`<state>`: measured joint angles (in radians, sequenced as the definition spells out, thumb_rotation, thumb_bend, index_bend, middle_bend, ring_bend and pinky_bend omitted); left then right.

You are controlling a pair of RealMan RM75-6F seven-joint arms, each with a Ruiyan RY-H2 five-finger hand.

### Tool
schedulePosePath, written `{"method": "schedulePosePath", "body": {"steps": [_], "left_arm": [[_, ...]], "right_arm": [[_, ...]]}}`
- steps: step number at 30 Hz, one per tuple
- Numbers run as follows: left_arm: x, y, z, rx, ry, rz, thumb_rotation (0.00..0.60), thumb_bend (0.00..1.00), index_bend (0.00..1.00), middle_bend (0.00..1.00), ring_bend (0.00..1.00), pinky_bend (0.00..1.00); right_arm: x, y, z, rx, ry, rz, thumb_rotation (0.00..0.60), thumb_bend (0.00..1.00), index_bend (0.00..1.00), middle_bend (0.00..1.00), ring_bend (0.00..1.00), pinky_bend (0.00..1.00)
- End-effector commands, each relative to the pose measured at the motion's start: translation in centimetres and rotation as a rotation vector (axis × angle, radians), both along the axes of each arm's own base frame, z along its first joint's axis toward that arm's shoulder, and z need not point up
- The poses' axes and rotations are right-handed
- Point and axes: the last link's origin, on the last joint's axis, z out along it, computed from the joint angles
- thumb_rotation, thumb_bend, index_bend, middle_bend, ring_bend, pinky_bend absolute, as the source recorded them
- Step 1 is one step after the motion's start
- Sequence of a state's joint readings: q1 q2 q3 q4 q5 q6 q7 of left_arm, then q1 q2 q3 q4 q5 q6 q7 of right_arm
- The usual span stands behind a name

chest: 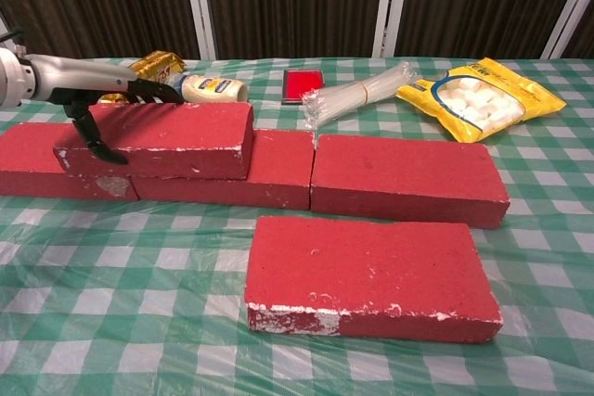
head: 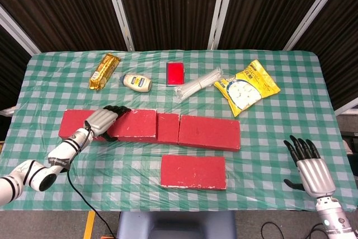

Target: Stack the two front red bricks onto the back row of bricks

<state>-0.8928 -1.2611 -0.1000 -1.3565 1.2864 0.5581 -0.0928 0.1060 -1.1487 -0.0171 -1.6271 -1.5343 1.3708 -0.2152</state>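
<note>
Head view: table (head: 50, 71) in green-white check cloth. Back row of bricks (head: 208, 132) runs across the middle. Stacked brick (head: 134, 124) sits on the row's left half, flat. Left hand (head: 103, 120) grips the stacked brick's left end, fingers over the top, thumb on the near side. Front brick (head: 193, 172) lies alone at 6 o'clock of the row, apart from it. Right hand (head: 307, 163) at 4 o'clock near the table's right corner, fingers spread, holding nothing, well apart from every brick. Toward 12: snack bar (head: 104, 71), mayonnaise bottle (head: 137, 82), red box (head: 175, 73), bundle of white sticks (head: 198, 84), yellow marshmallow bag (head: 246, 87).

Chest view: stacked brick (chest: 156, 141) rests on the back row (chest: 408, 180) at 10 o'clock, overlapping two lower bricks. Left hand (chest: 97, 108) clamps its left end, dark fingers on the top edge, thumb down the front face. Front brick (chest: 367, 275) lies flat at 6 o'clock, a strip of cloth between it and the row. Right hand out of this view. Mayonnaise bottle (chest: 215, 89), red box (chest: 303, 83), sticks (chest: 357, 95), marshmallow bag (chest: 478, 85) behind the row.
</note>
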Motion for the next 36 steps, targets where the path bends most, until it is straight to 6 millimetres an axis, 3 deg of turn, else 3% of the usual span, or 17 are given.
{"method": "schedulePosePath", "body": {"steps": [1,8,15,21,27,36], "left_arm": [[-0.06,-0.02,0.09,0.000,0.001,0.001,0.600,0.34,0.18,0.47,0.26,0.23],[-0.31,0.15,0.21,-0.001,0.009,0.009,0.600,0.33,0.18,0.39,0.17,0.17],[-0.38,0.29,0.28,0.010,0.004,0.005,0.600,0.33,0.13,0.15,0.01,0.10],[-0.38,0.31,0.29,0.009,0.004,-0.001,0.600,0.33,0.05,0.05,0.00,0.06],[-0.42,0.29,0.32,0.008,0.006,-0.004,0.600,0.33,0.00,0.00,0.00,0.04],[-0.51,0.01,0.36,-0.008,0.012,0.010,0.600,0.33,0.00,0.00,0.00,0.04]], "right_arm": [[0.01,0.02,-0.05,0.002,0.001,-0.001,0.600,0.13,0.00,0.00,0.00,0.00],[0.03,0.01,-0.12,0.002,0.003,-0.003,0.600,0.13,0.00,0.00,0.00,0.00],[0.05,0.05,-0.17,0.004,0.005,-0.004,0.600,0.13,0.00,0.00,0.00,0.00],[0.04,0.04,-0.17,0.005,0.006,-0.005,0.600,0.13,0.00,0.00,0.00,0.00],[0.02,0.06,-0.04,-0.001,0.004,-0.007,0.600,0.13,0.00,0.00,0.00,0.00],[0.02,0.07,0.06,-0.005,0.003,-0.007,0.600,0.13,0.00,0.00,0.00,0.00]]}}
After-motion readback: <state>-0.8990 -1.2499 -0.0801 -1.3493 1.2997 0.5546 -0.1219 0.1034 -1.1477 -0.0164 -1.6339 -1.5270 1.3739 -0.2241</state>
